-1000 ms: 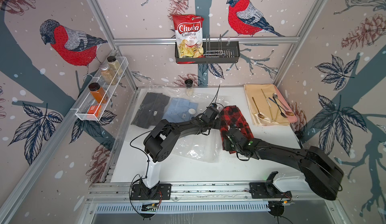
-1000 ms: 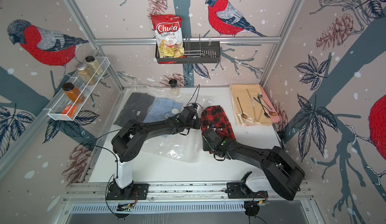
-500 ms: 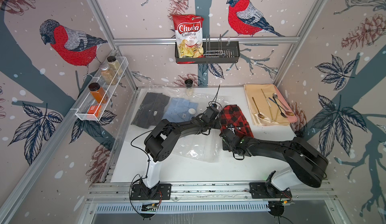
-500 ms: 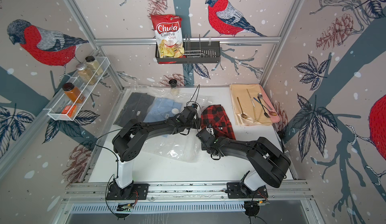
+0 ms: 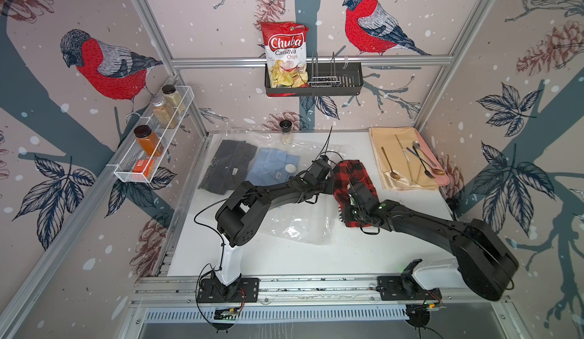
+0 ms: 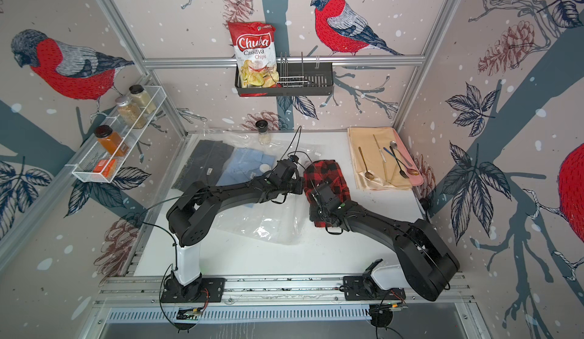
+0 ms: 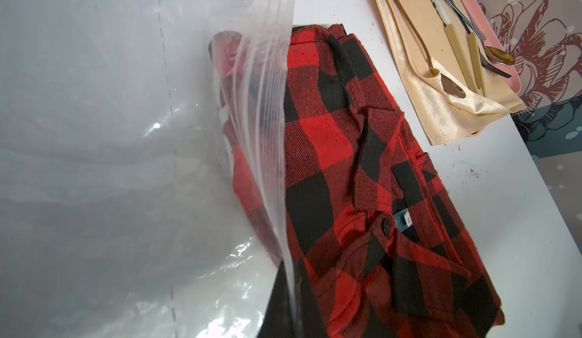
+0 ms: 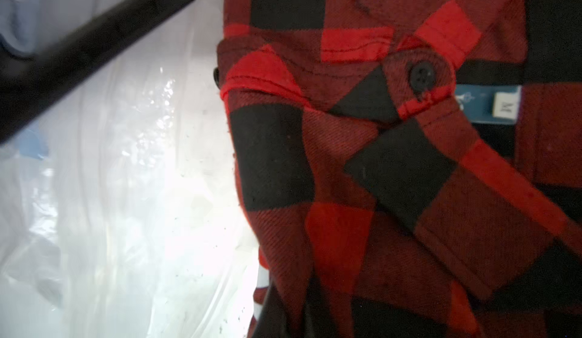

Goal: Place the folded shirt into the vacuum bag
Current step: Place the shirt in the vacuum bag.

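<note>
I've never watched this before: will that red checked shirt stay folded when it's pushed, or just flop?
Probably floppy: the shirt is soft woven cloth, its collar rumpled. It likely bunches rather than slides; the crinkly vacuum bag may catch it.

We see the right gripper (image 8: 283,320) closed on the shirt's edge; the rim of the bag (image 7: 258,131) veils the left edge of the shirt (image 7: 330,169).

I've got the vacuum bag (image 7: 110,163) in view, its zip edge lying over one side of the folded shirt (image 7: 362,194) — beside the shirt, cutlery (image 7: 458,53) on a beige cloth (image 7: 419,12).
</note>
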Available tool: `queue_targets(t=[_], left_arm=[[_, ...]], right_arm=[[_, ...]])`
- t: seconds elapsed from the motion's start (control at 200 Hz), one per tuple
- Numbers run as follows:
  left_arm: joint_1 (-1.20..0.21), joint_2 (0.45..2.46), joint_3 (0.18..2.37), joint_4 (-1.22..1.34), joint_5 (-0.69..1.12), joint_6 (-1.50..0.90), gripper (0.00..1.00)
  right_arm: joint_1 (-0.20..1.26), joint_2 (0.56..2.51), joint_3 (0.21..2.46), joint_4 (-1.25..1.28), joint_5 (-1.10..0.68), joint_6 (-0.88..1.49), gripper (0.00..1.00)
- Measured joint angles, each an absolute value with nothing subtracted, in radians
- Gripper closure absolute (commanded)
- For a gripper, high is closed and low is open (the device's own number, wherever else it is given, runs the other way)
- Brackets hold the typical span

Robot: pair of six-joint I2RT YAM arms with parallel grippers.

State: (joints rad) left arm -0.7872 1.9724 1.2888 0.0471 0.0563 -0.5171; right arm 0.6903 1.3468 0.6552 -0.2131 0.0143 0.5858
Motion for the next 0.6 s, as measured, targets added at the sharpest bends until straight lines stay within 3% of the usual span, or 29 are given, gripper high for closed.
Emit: queue_targets(t=[0.305,0.515,0.6], left_arm=[[-0.787,1.966,1.289,0.046,0.057,-0.518,1.0],[-0.787,1.934,1.289,0.037,0.061,-0.52,1.0],[-0.787,1.916,1.29,0.03,0.065,-0.524,1.0]], right_arm=[[0.595,1.328,0.667,-0.142,-0.252,0.553,1.0],[0.591,1.45,0.665,0.007,-0.397,0.607,1.0],[0.588,1.503,0.661,0.052,-0.424,0.618,0.95]])
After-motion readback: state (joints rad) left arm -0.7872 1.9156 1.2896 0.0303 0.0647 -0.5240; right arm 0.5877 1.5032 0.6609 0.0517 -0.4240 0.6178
